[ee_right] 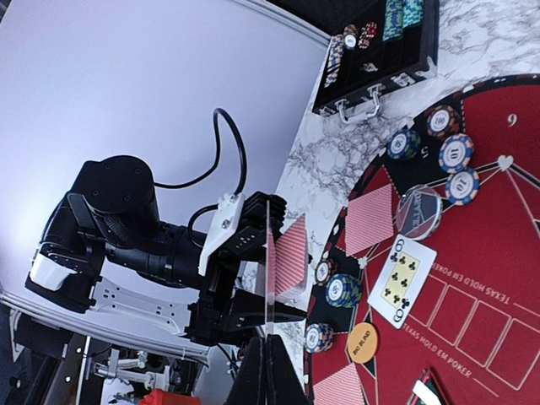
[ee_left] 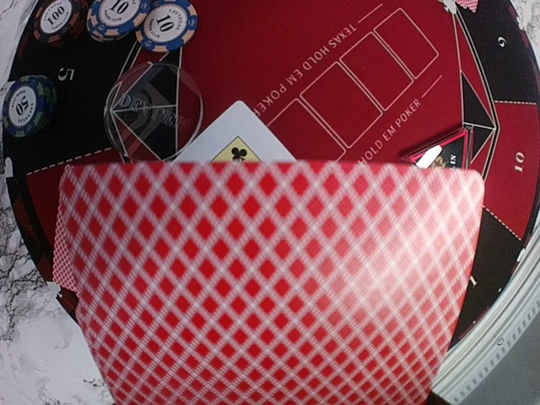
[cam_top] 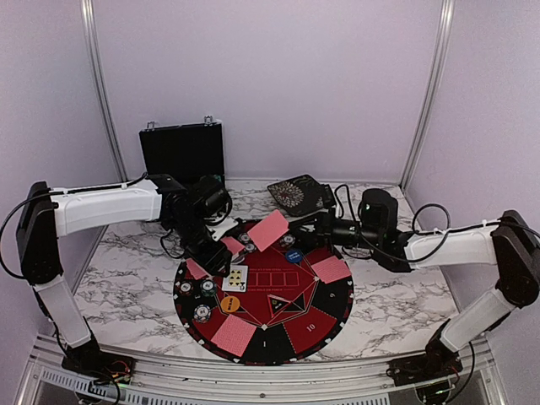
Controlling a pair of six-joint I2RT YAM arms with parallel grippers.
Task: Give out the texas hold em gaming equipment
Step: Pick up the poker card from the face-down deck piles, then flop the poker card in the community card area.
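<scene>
Red-backed cards [cam_top: 232, 335] lie around the mat [cam_top: 291, 325], chips [cam_top: 202, 313] and buttons [cam_top: 229, 301] are down; my left claw [cam_top: 218, 253] clamps a spare stack [ee_left: 270, 278], my right claw [cam_top: 297, 228] pinches one raised card [cam_top: 268, 229], so dealing looks part-done.

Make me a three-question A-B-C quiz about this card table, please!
1. Where is the face-up card? A lying on the round mat; B held in the air; C off the mat.
2. What colour is the back of the raised card? A blue; B green; C red.
3. How is the right gripper? A wide open; B shut on the raised card; C shut on nothing.
Answers: A, it lies flat inside the mat's rim; C, its red pattern shows from above; B, it is closed on that card's edge.
</scene>
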